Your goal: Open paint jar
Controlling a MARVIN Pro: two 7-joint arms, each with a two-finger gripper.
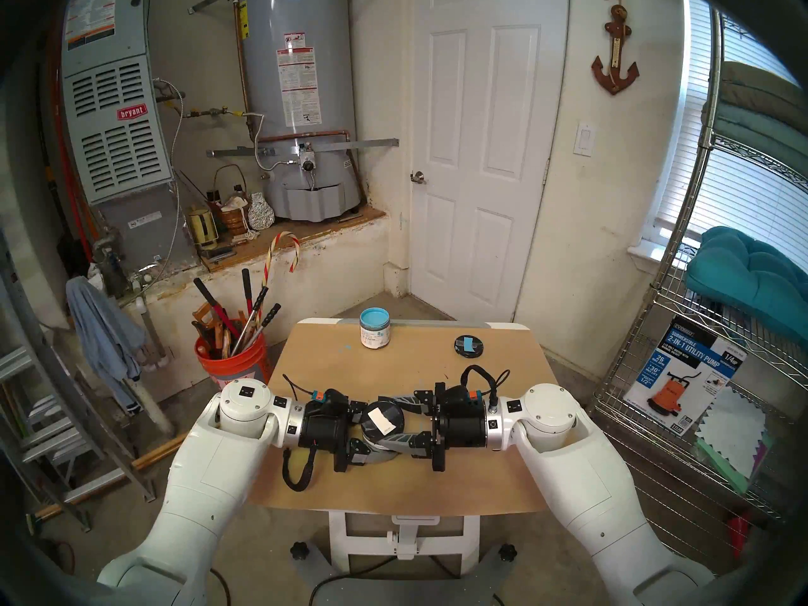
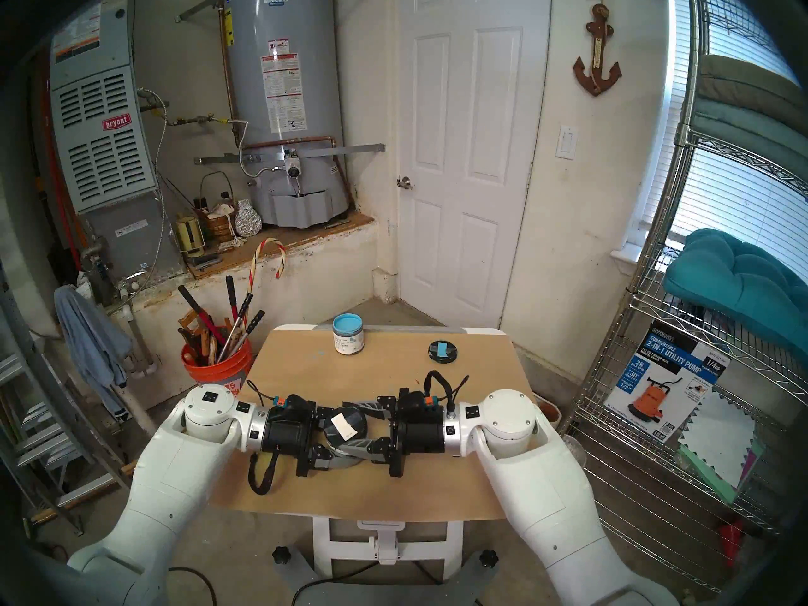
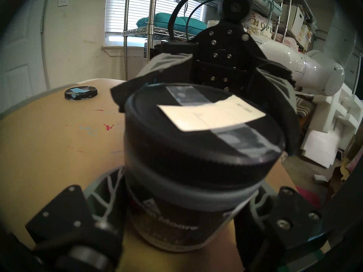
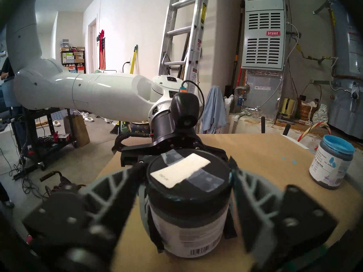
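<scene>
The paint jar [image 4: 188, 226] has a white printed label and stands on the table near its front edge. Its black lid [image 1: 384, 419] carries a white tape strip [image 4: 179, 170] and sits on the jar. My left gripper [image 1: 369, 434] comes in from the left and is shut on the jar's body below the lid, with one finger [image 3: 106, 189] on each side. From the right, my right gripper [image 4: 187, 171] is shut on the lid, its fingers [image 4: 117, 185] pressing the rim from both sides. Seen from the left wrist, the lid [image 3: 196, 140] fills the middle.
An open jar of light-blue paint [image 1: 374, 329] stands at the table's far edge, a black lid with blue tape [image 1: 468, 345] to its right. The tan tabletop [image 1: 503, 461] is small. An orange bucket of tools [image 1: 231, 356] stands left, and a wire shelf [image 1: 699, 373] right.
</scene>
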